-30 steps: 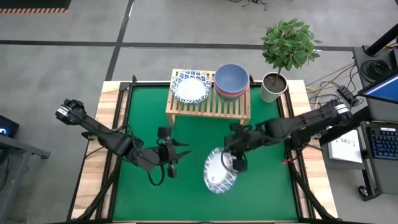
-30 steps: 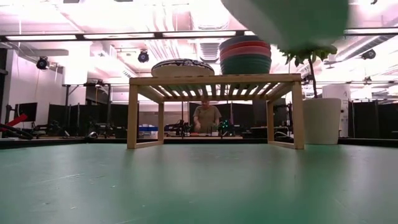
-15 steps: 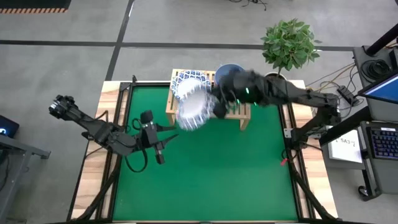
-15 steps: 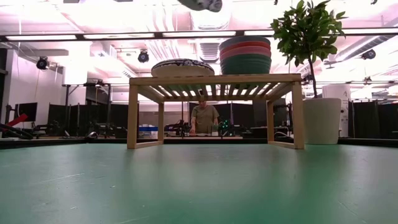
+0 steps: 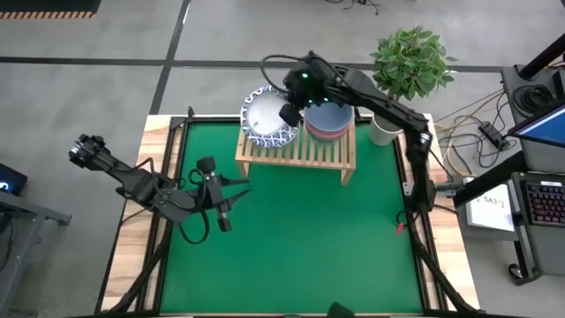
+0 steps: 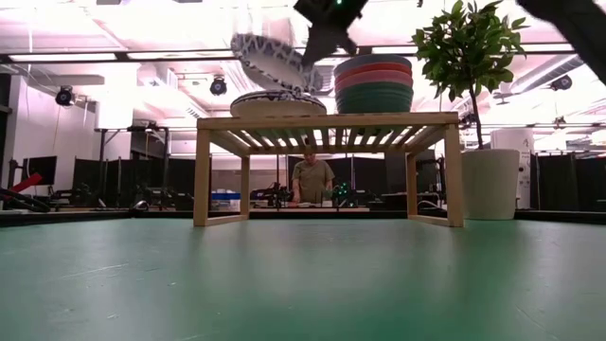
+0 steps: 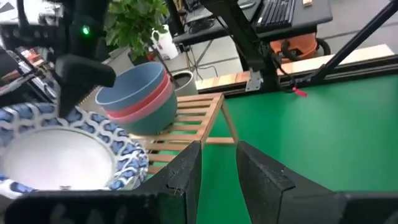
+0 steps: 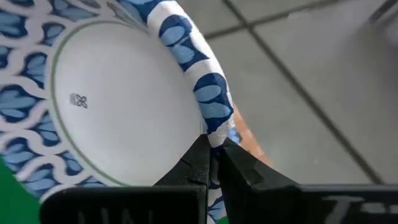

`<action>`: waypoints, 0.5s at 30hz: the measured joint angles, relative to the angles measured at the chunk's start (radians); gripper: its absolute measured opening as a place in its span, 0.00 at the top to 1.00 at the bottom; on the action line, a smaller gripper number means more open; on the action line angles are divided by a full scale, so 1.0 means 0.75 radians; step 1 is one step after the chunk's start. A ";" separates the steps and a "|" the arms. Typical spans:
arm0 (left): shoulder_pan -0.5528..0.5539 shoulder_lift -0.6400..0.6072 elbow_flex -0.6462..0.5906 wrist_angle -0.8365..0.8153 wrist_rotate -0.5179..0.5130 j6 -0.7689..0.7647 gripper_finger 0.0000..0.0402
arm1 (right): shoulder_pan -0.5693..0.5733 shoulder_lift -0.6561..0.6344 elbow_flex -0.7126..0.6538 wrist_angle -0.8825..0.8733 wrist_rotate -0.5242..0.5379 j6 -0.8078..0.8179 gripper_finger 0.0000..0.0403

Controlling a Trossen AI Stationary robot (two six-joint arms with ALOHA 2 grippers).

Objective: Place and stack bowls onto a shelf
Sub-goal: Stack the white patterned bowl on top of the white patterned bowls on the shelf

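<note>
- High view: My right gripper (image 5: 289, 113) is over the far side of the tabletop (image 5: 291, 230), just above the left part of the shelf (image 5: 296, 150). Its jaws are closed on the rim of a white bowl with a blue pattern (image 5: 267, 115), and this bowl hangs directly over the pile of patterned bowls on the shelf. The stack of plain bowls (image 5: 328, 117), with the blue-grey one on top, stands on the right part of the shelf. My left gripper (image 5: 221, 196) waits over the green mat near the left edge, with its jaws apart and holding nothing. A white plant pot (image 5: 386, 124) stands just beside the shelf on the right.
- Low view: The held bowl (image 6: 270, 62) is tilted in the air above the pile of patterned bowls (image 6: 278, 102); I cannot tell if it touches them. My right gripper (image 6: 312, 55) holds it from above at its right rim. The plain stack (image 6: 373, 85) shows blue-grey, red and dark green layers. A person (image 6: 311, 180) is seen far behind, under the shelf (image 6: 327, 123).
- Left wrist view: My two fingers (image 7: 186, 174) stand apart with nothing between them. Beyond them are the held patterned bowl (image 7: 62, 149), the plain bowls (image 7: 137, 96) and the shelf slats (image 7: 186, 124).
- Right wrist view: My fingertips (image 8: 200, 163) pinch the blue-patterned rim of the bowl (image 8: 118, 99), whose white inside faces the camera.
</note>
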 joint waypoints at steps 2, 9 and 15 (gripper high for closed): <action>0.000 -0.005 0.000 -0.025 -0.016 -0.014 0.79 | -0.023 0.058 0.057 -0.061 -0.022 0.009 0.97; 0.000 -0.007 0.000 -0.045 -0.033 -0.018 0.79 | -0.072 0.127 0.051 -0.072 -0.023 0.003 0.94; 0.000 -0.007 0.000 -0.045 -0.032 -0.019 0.79 | -0.088 0.128 0.054 -0.045 -0.021 -0.007 0.82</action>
